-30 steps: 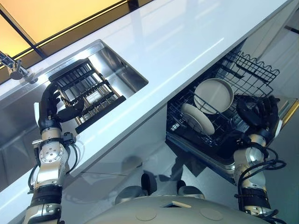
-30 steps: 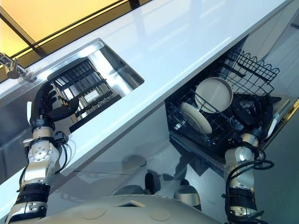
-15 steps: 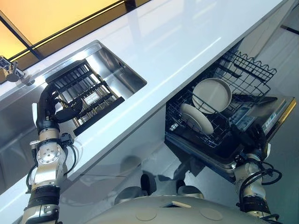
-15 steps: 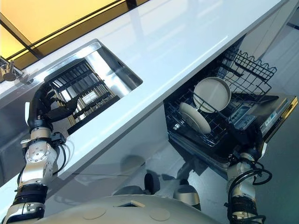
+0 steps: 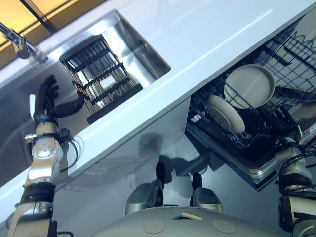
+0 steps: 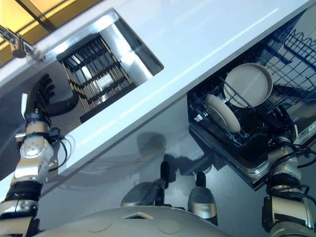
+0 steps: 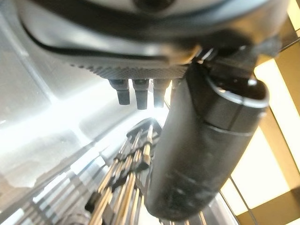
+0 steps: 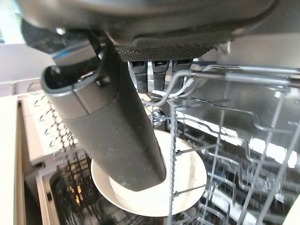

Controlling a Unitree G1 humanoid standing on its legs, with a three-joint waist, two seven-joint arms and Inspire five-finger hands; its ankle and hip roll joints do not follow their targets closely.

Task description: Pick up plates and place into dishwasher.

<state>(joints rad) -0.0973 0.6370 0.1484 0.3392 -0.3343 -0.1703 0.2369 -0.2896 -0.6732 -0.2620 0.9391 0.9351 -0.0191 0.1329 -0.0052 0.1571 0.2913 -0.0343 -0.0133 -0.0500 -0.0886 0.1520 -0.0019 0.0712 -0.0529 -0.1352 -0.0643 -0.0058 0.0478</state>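
Two pale plates stand on edge in the open dishwasher's lower rack (image 5: 207, 131): a round one (image 5: 249, 86) facing me and a tilted one (image 5: 226, 113) in front of it. My right hand (image 6: 282, 119) is low at the rack's near right side, open and holding nothing. In the right wrist view its thumb (image 8: 112, 122) lies in front of a plate (image 8: 187, 183) behind the rack wires. My left hand (image 5: 47, 98) is raised over the sink (image 5: 143, 47), fingers straight and thumb out, just left of the black drying rack (image 5: 101, 74), holding nothing.
A white countertop (image 5: 207, 34) runs diagonally between the sink and the dishwasher. A faucet (image 5: 19, 44) stands at the upper left. The upper wire basket (image 5: 296, 49) juts out at the right. The dishwasher door (image 5: 252, 170) hangs open below the rack.
The whole picture has shifted, so the camera moved. My right hand has dropped from above the rack to its near side. The left hand's thumb no longer overlaps the drying rack.
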